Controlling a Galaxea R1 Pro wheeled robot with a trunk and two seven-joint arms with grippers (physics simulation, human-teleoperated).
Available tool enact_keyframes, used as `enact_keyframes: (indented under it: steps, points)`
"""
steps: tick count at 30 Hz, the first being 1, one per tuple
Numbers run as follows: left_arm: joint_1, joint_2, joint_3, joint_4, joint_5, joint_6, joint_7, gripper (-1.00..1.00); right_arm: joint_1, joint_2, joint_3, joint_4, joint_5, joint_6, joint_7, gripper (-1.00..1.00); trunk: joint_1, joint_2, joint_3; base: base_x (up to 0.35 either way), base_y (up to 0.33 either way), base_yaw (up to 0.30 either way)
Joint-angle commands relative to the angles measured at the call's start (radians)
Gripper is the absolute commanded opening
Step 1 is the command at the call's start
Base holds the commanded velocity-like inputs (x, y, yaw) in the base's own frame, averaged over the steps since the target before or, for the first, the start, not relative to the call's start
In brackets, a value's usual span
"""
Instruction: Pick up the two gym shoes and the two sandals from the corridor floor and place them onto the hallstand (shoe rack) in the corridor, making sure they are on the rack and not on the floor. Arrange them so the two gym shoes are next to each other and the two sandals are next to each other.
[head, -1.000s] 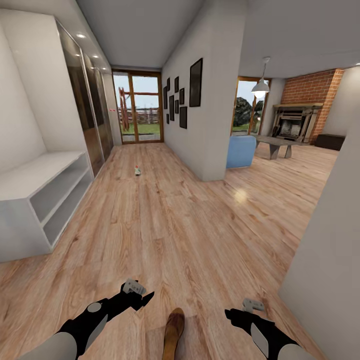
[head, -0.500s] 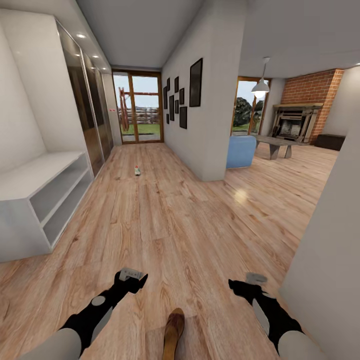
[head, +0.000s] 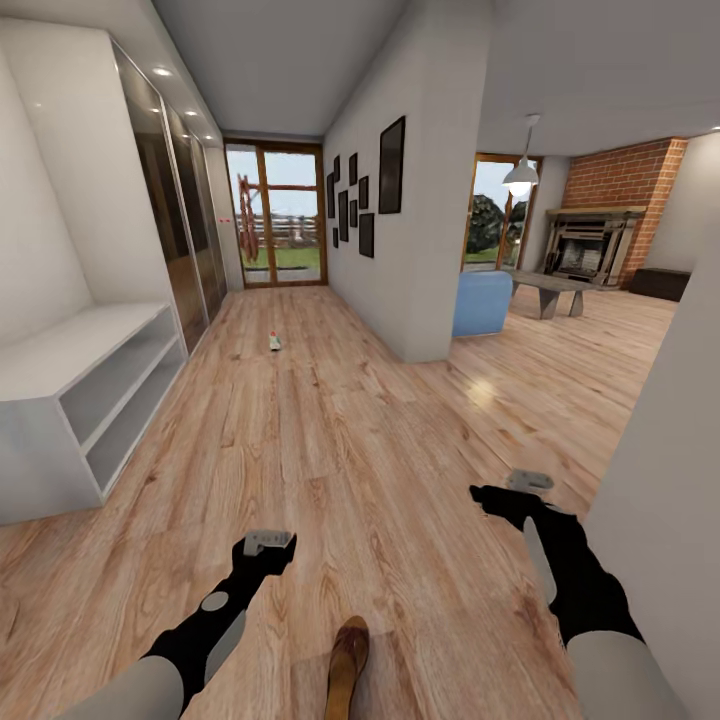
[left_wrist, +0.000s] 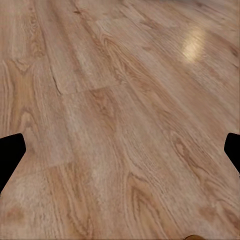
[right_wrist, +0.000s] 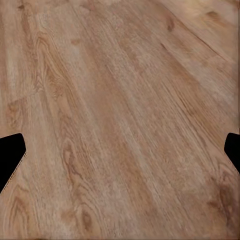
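One dark brown sandal (head: 348, 662) lies on the wood-plank corridor floor (head: 350, 440) at the near edge of the head view, between my two arms. Far down the corridor a single white gym shoe (head: 275, 342) with red and green marks rests on the floor. My left gripper (head: 264, 553) hovers over bare planks ahead and left of the sandal; in its wrist view (left_wrist: 120, 155) the fingers stand wide apart, open and empty. My right gripper (head: 498, 497) reaches further forward on the right, and its wrist view (right_wrist: 120, 155) also shows it open over bare floor.
A low white rack (head: 90, 395) with two open tiers stands along the left wall; no upper shelves are visible above it. Mirrored wardrobe doors (head: 185, 240) follow it. A wall corner (head: 425, 300) and a near white wall (head: 660, 480) bound the right.
Both arms have stretched forward over the floor, the right one further than the left. Sandal, gym shoe and the camera view have stayed put.
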Motion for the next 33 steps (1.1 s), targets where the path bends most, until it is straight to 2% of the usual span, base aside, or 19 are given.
enact_keyframes:
  steps: [1,4,7,11,27,33]
  points:
    - [-0.001,0.0,-0.005,0.002,0.011,-0.014,-0.002,1.0,0.0,0.0,-0.002,-0.045,0.001,0.047,0.006,1.0,0.0,0.0,-0.001,0.0,0.0,0.0]
    - [0.0,-0.001,-0.005,0.003,0.011,-0.027,-0.001,1.0,0.0,-0.001,-0.001,-0.115,-0.001,0.13,0.01,1.0,0.0,0.0,-0.001,0.0,0.0,0.0]
    - [0.0,-0.001,-0.005,0.003,0.012,-0.032,-0.001,1.0,0.0,-0.001,-0.002,-0.155,-0.005,0.182,0.012,1.0,0.0,0.0,-0.001,0.0,0.0,0.0]
    - [0.0,-0.001,-0.006,0.004,0.012,-0.035,-0.001,1.0,0.0,-0.002,-0.004,-0.174,-0.007,0.206,0.013,1.0,0.0,0.0,-0.004,0.0,0.0,0.0]
    - [0.0,-0.003,-0.006,0.005,0.012,-0.037,-0.001,1.0,0.0,-0.002,0.001,-0.183,0.0,0.218,0.01,1.0,0.0,0.0,-0.028,-0.001,-0.001,0.0]
    - [0.0,-0.002,-0.006,0.005,0.012,-0.037,-0.001,1.0,0.0,-0.002,0.0,-0.183,0.0,0.218,0.009,1.0,0.0,0.0,-0.031,-0.161,-0.125,0.0]
